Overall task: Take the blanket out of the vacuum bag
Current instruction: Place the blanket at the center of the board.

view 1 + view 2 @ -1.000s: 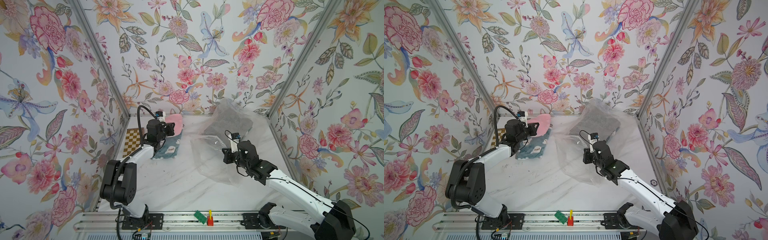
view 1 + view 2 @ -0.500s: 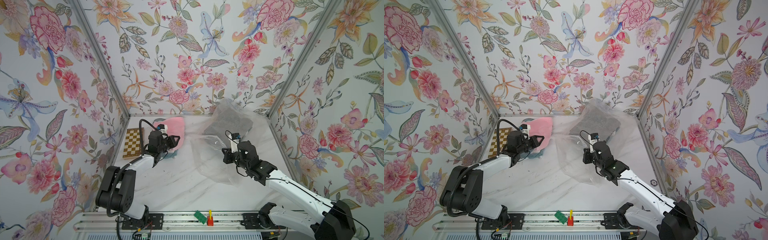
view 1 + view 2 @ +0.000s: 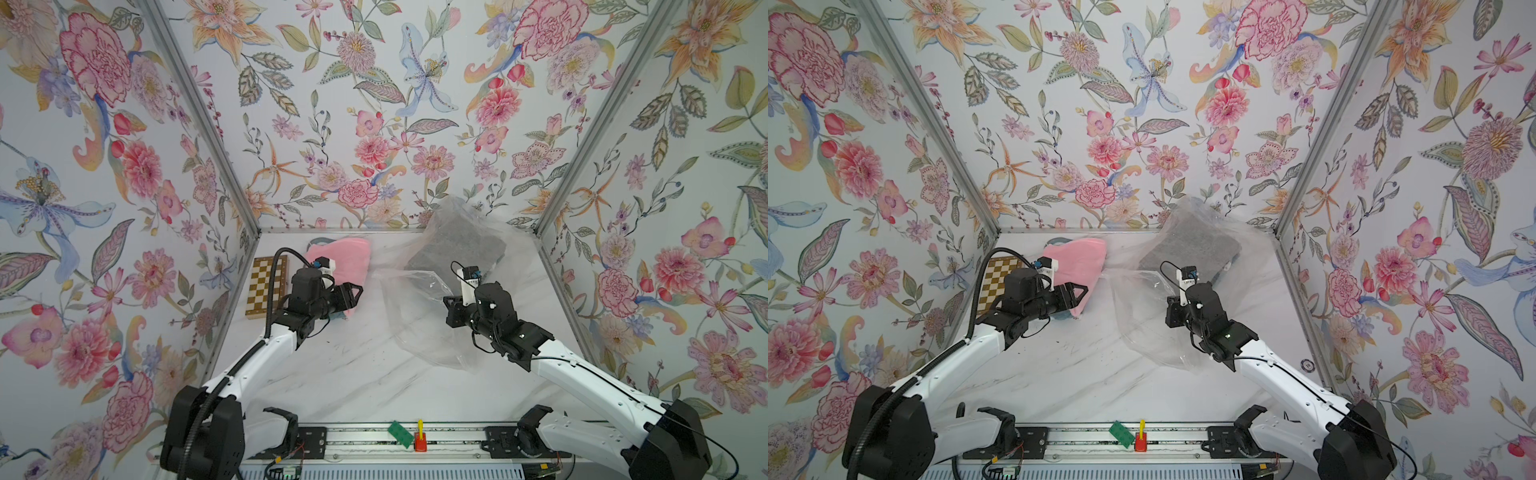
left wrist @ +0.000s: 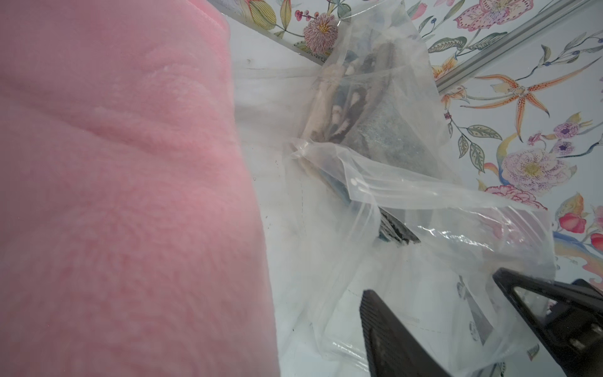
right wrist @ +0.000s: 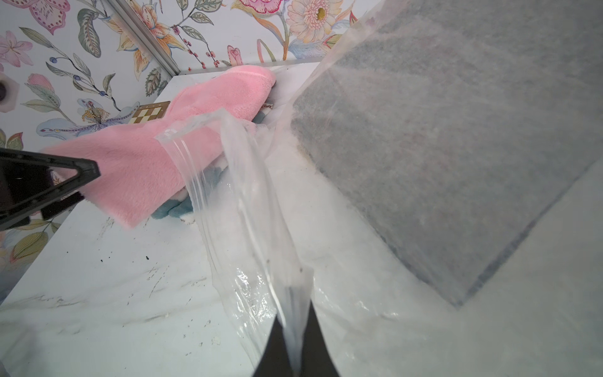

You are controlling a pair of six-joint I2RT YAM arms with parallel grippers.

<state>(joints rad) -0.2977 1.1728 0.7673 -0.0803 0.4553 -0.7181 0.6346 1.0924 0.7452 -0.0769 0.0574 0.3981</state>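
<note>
So the vacuum bag (image 3: 415, 320) is lying crumpled on the marble table (image 3: 332, 374), right of centre, and as far as I can see the glossy clear part is empty, just film with the tabletop showing through. The right gripper (image 5: 295, 329) is clamped on a fold of that film. In the right wrist view the plastic runs straight up from between its closed fingers, with the zip-strip edge at the top.

The pink blanket (image 3: 345, 259) is outside the bag, lying near the back left of the table and just beside the bag's edge. There's a teal patterned cloth (image 5: 169, 210) peeking out from under it. A chessboard (image 3: 266, 286) sits between the blanket and the left wall.

The left gripper (image 4: 437, 293) has its jaws spread apart with nothing between them. In both top views it sits right at the near edge of the pink blanket, and I can't tell if it's touching the fabric.

In the back right corner there's a folded gray blanket (image 3: 1187, 249) tilted up against the wall with hazy plastic around it. I honestly can't tell whether that's the same bag or a separate one.
</note>
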